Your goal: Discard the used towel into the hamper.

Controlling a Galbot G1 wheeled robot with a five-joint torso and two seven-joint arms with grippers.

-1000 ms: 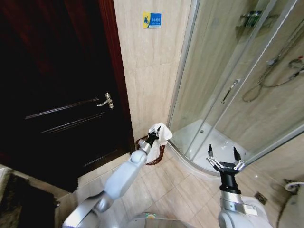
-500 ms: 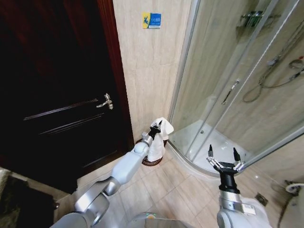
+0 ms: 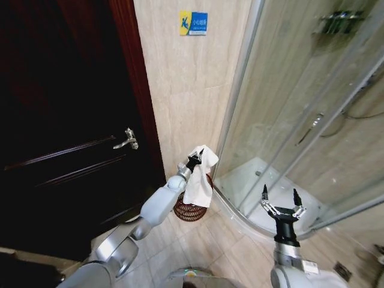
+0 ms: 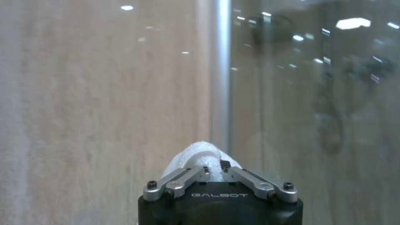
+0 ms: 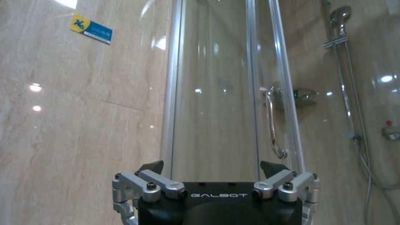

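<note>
- The left gripper [image 3: 195, 158] reaches out over the small round dark red-brown wire hamper [image 3: 191, 210], its fingers pinching the top fold of a white cloth towel [image 3: 198, 183].
- The towel hangs from the fingertips, its lower end draping just above the hamper's rim.
- The hamper stands on the beige tile floor [image 3: 216, 252] against the marble wall [image 3: 186, 102], beside the glass shower enclosure [image 3: 288, 120].
- The right gripper [image 3: 279, 202] is held low near the shower, fingers spread apart and empty.

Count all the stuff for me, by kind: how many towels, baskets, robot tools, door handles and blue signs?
Towels: 1, white towel
Baskets: 1, hamper
Robot tools: 2, left tool, right tool
Door handles: 2, dark door handle, shower door handle
Blue signs: 1, blue sign
Total: 7
</note>
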